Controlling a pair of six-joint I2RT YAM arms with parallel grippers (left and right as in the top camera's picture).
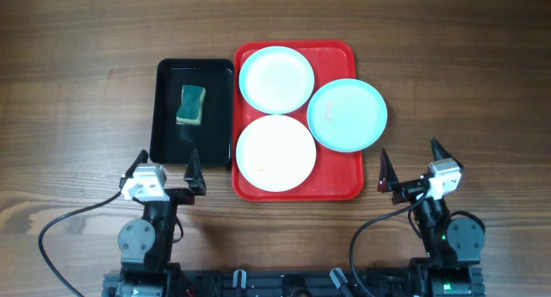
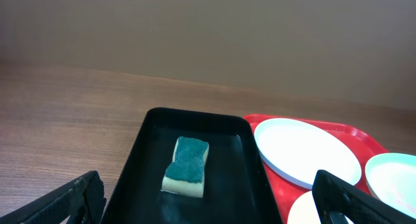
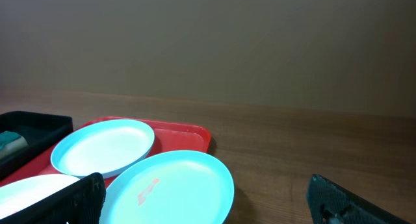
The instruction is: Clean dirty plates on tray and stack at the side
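Note:
The red tray [image 1: 344, 183] lies mid-table with three plates. A white plate with aqua rim [image 1: 275, 77] sits at its back, a white plate [image 1: 275, 152] at its front, and a light aqua plate [image 1: 346, 114] with a small orange smear overhangs its right rim. The back plate [image 2: 305, 151] and the tray [image 2: 370, 141] show in the left wrist view; the aqua plate [image 3: 170, 188] and back plate [image 3: 103, 146] show in the right wrist view. My left gripper [image 1: 166, 165] is open and empty, in front of the black tray. My right gripper [image 1: 411, 159] is open and empty, right of the red tray.
A black tray [image 1: 168, 116] left of the red tray holds a green-and-yellow sponge [image 1: 191, 105], also in the left wrist view [image 2: 186, 166]. Bare wooden table [image 1: 465, 82] lies right of the red tray.

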